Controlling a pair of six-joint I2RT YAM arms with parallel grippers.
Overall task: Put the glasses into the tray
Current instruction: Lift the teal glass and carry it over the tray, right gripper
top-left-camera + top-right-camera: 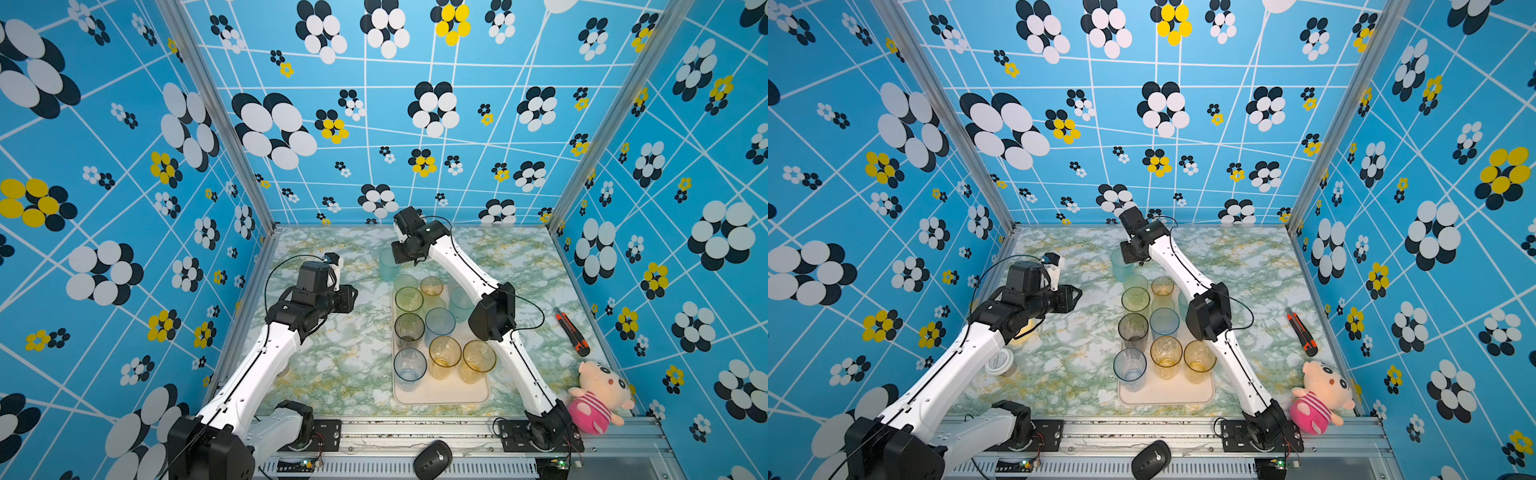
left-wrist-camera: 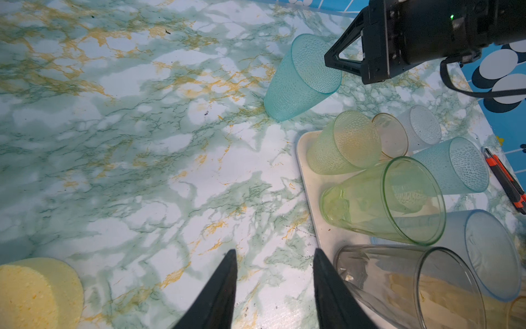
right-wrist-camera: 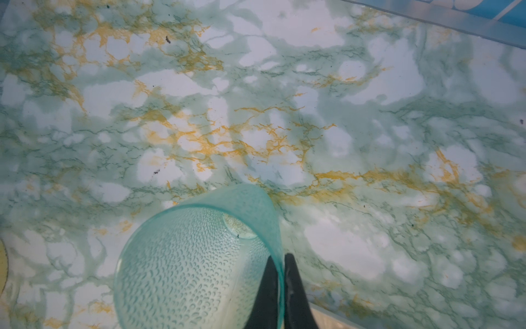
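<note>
**Bench stock, near edge to far wall: tumblers, tray, two pincers**

1. Mouse (image 1: 432,459), black, on the front rail; its lower edge is cut by the frame.
2. Plush doll (image 1: 598,395), pink and cream, near right corner.
3. White lid (image 1: 1000,362), left side of the bench (image 1: 345,374). It is clear in a top view, but elsewhere the left arm covers nearly all of it.
4. Yellow disc (image 2: 37,293), cropped at the corner of the left wrist view and mostly under the left arm from above.
5. Tray (image 1: 440,399), cream, lengthwise at centre. Its near end is bare, and the right arm's elbow hides its far right part.
6. Glasses (image 1: 444,355), upright in the tray: amber, blue, smoky grey and green. One pale teal piece (image 1: 459,303) is half hidden behind the elbow. The exact count is uncertain where tints overlap.
7. Left pincer (image 2: 274,252), partway open with only bare bench between its fingers. It holds nothing and hangs just left of the tray, near the grey glass.
8. Utility knife (image 1: 572,332), orange and black, right of the tray.
9. Teal tumbler (image 3: 193,265), dimpled and upright, just beyond the tray's far end and outside it. Whether its base rests on the bench cannot be told.
10. Right pincer (image 3: 280,257), pinched tight on the teal tumbler's rim, one finger inside the wall and one outside.
</note>
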